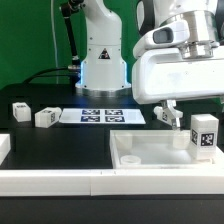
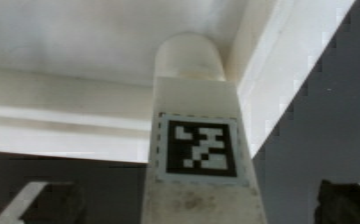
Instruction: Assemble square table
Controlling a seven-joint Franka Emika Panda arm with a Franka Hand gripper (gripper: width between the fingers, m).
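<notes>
White tagged leg point(image 1: 205, 136) stood upright at the square top's point(image 1: 140, 158) corner, lower right of the exterior view. The gripper's point(image 1: 171, 117) jaws were spread apart, flanking the leg without touching it.

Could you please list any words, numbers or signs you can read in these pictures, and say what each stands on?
No words or numbers can be read.
Triangular warning sign on the robot's base: its symbol is too small to read.
Black-white marker tags on the leg and the marker board: patterns, not text.
</notes>
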